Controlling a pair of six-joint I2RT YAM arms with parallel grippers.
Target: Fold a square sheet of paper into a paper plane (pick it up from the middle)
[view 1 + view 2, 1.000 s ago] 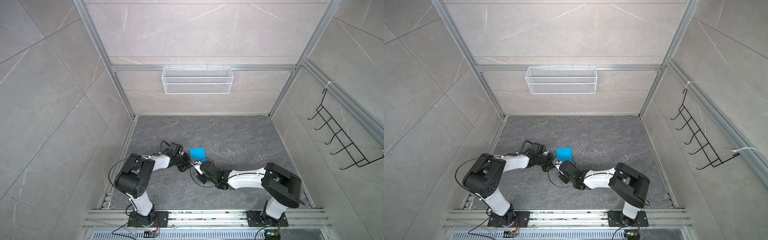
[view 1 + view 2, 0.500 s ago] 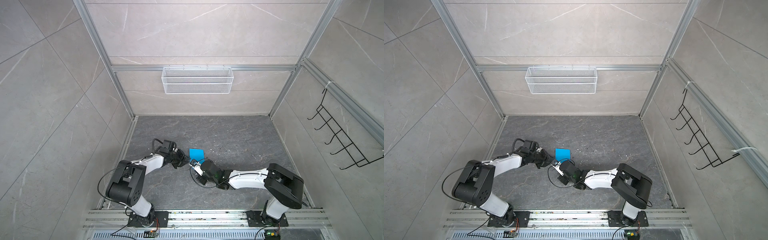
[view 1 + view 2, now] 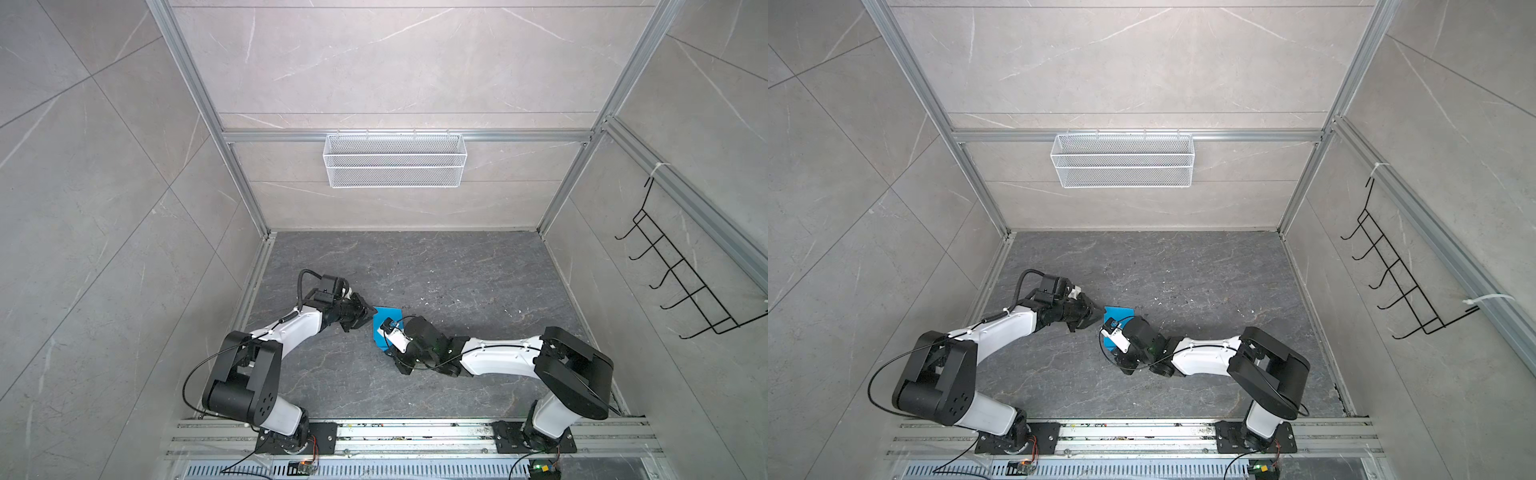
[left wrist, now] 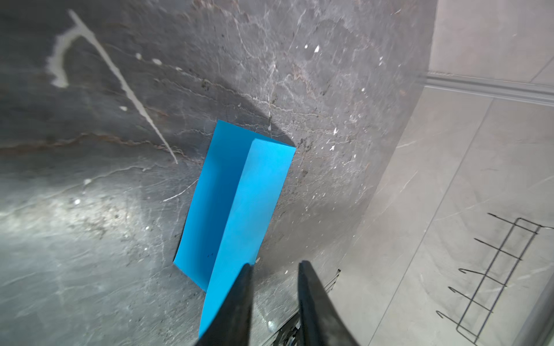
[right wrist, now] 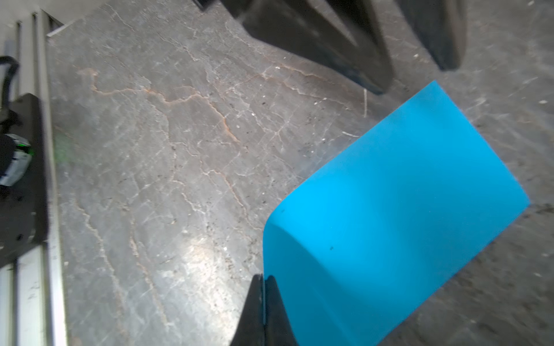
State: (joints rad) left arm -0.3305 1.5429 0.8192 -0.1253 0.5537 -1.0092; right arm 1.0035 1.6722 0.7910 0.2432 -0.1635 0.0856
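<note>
Jaws on the right gripper [image 5: 263,281] are pressed together. From the right wrist view I judge that they pinch one edge of the square sheet of paper [image 5: 389,215], which bows up off the dark stone floor [image 5: 180,149] toward the tips. Those on the left gripper [image 4: 274,266] stand a little apart with nothing between them. One of them overlaps the sheet's near edge in the left wrist view, but I cannot tell whether it touches.

In both top views the sheet [image 3: 388,313] sits low between the two grippers, near the middle of the floor. It is bent along a line into two panels, one flat on the stone and one raised. I read the step as the first centre crease, with no plane shape yet.

To do it well, I would have the right arm carry its edge over in a low arc until it lies on the opposite edge with the corners matched, before anything presses down. The left gripper should pin the flat panel from above, near the bend but not on it, so the sheet cannot slide on the smooth stone. Then I would close the left jaws and sweep them along the fold from the middle outward. Thin paper buckles easily, so I would pull gently. A tug could tear the pinched edge or skew the crease.
</note>
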